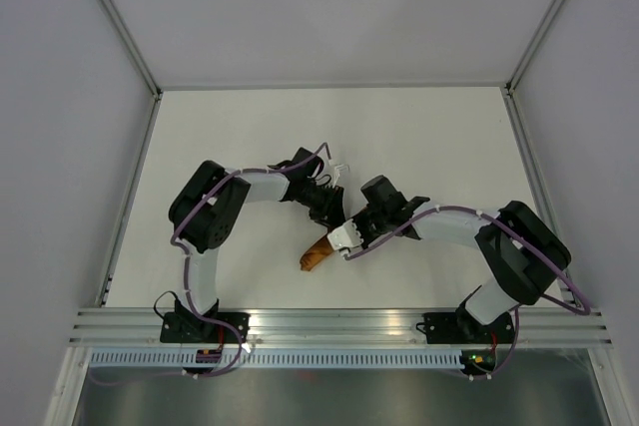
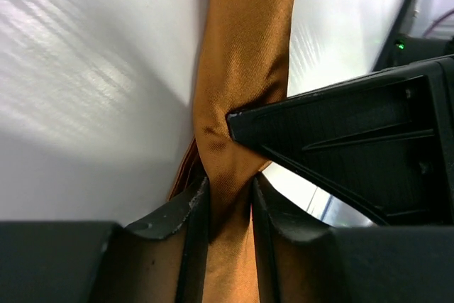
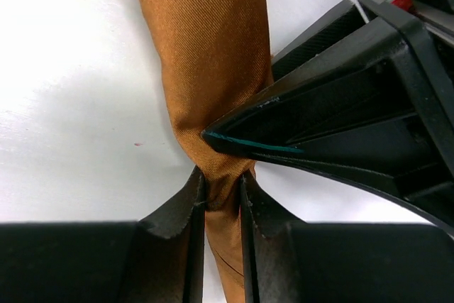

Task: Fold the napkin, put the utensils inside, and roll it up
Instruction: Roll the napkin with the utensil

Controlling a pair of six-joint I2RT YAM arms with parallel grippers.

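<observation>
Rust-brown napkin (image 2: 245,54) pinched in left claw (image 2: 228,191), right claw (image 3: 221,181).

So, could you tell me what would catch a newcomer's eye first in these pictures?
The rust-brown napkin, twisted into a tight roll, stands out near the middle of the white table. The left gripper and right gripper meet there, each pinching the roll, close together.
</observation>
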